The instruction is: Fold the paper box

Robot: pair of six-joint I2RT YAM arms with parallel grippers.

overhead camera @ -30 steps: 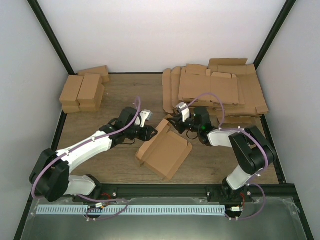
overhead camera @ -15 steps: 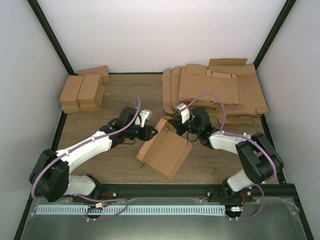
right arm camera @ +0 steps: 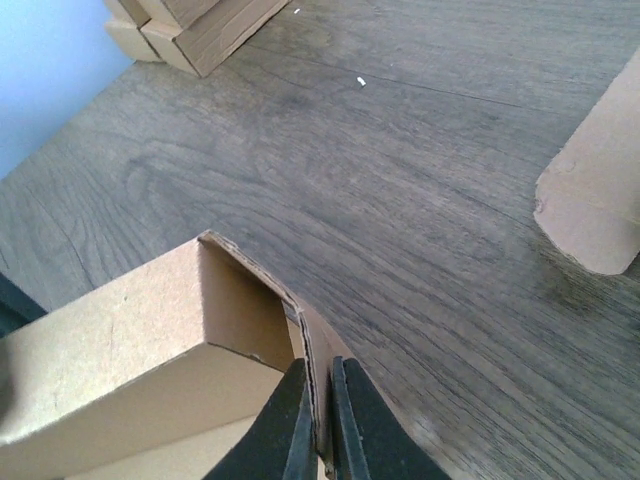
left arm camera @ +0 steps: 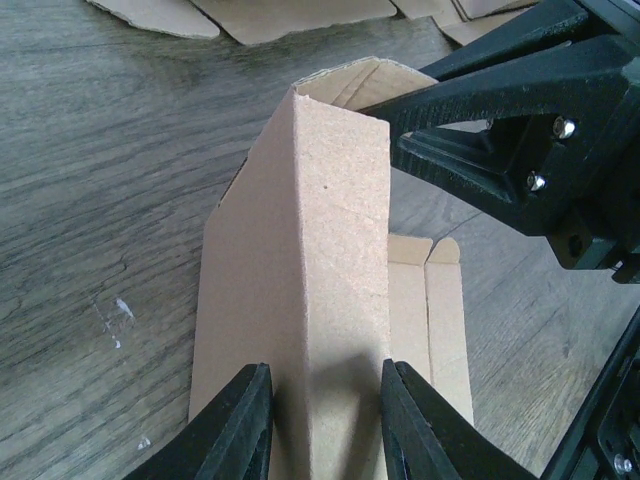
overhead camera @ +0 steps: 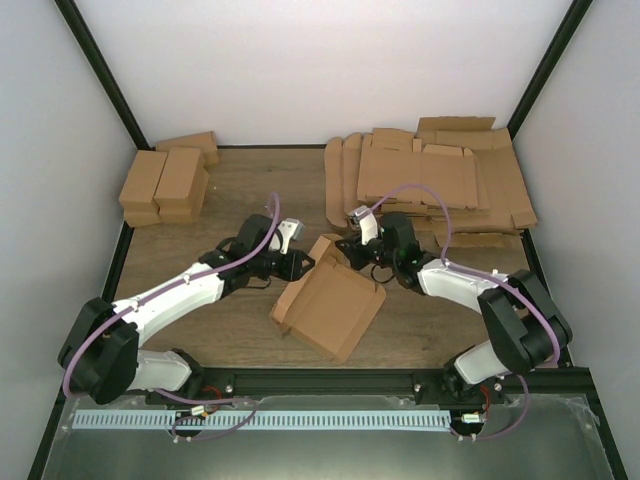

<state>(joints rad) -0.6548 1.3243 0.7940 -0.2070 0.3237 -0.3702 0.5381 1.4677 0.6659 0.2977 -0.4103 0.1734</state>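
Currently on the counter [overhead camera: 250,190]: one paper box [overhead camera: 328,305], brown cardboard, partly folded, lying near the middle of the counter between the two arms.
Box form: shallow open tray set at an angle to the counter edges; one long side wall stands upright, and small tabs show at the near end.
Box position relative to arms: its far corner points between the two wrists, with the body of the box spreading toward the near edge.
Left fingers [left arm camera: 235,430]: one on each side of the upright folded wall, pressed against both faces, so they are clamped on the paper box.
Left grip location: partway along the wall, toward its far end; the wall runs away from the wrist camera toward the right arm.
Right fingers [right arm camera: 285,430]: nearly together, with a thin cardboard panel pinched between them at the box's far corner.
Right grip location: just beside the vertical fold where two walls meet.
Spacing of the two grips: near each other, at the same far end of the box.
Flat blanks [overhead camera: 430,180]: overlapping heap at the far right of the counter, apart from the box.
Finished boxes [overhead camera: 165,185]: small group at the far left, well apart from the box.
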